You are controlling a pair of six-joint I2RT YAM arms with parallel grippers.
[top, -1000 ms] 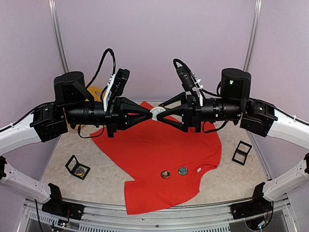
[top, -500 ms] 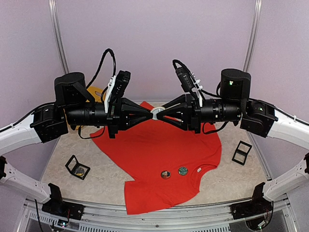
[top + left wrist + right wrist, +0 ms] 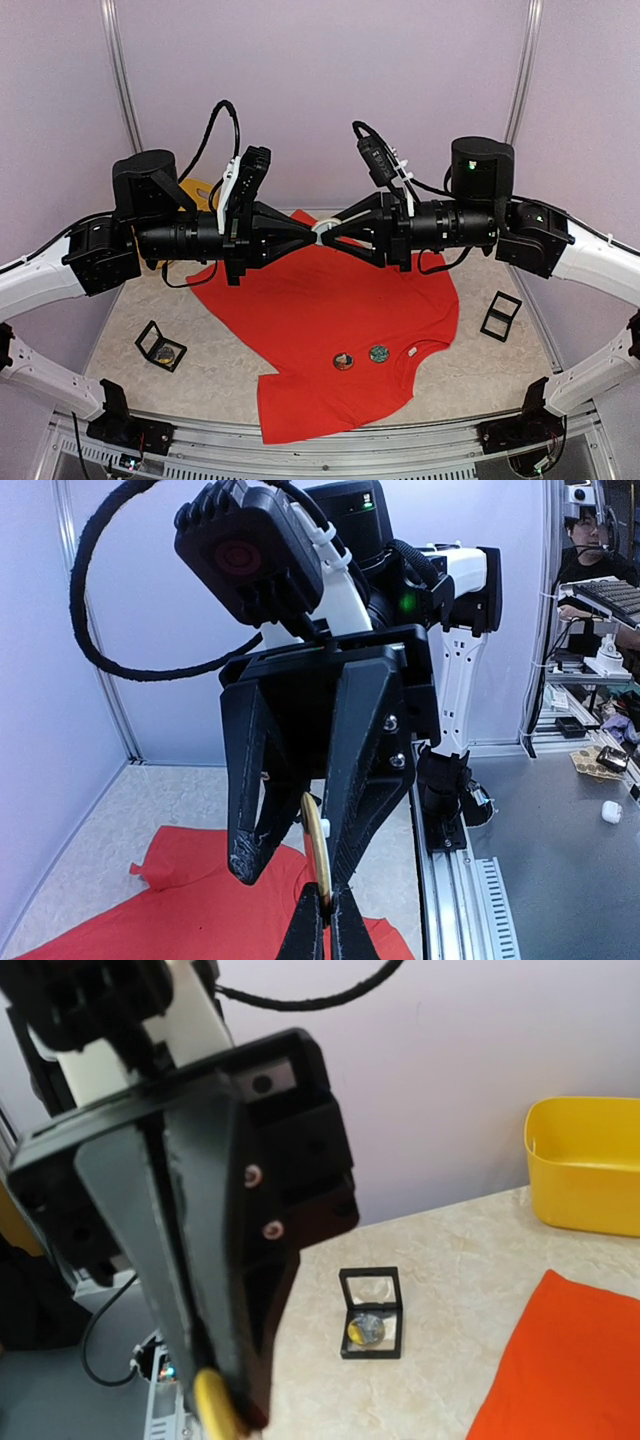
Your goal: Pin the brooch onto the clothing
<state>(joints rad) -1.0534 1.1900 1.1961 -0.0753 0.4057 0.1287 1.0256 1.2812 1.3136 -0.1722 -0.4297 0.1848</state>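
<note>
Both grippers meet tip to tip in mid-air above the clothing (image 3: 330,330), a red T-shirt spread on the table. My left gripper (image 3: 312,232) is shut on the brooch (image 3: 316,845), a thin gold disc seen edge-on with a small white part on its back. The right gripper (image 3: 297,872) stands open astride the brooch from the opposite side. One of its fingers (image 3: 370,760) lies against the white back; the other finger (image 3: 250,810) stays clear of the disc. In the right wrist view the brooch (image 3: 215,1407) shows yellow at the bottom edge.
Two other brooches (image 3: 343,360) (image 3: 378,352) lie on the shirt near its neck. An open black display box (image 3: 161,346) with a brooch sits at the left, another black box (image 3: 500,316) at the right. A yellow basket (image 3: 590,1165) stands at the back.
The right gripper's jaws have narrowed around the brooch and the right arm has edged slightly left. The left gripper has kept its hold without moving.
</note>
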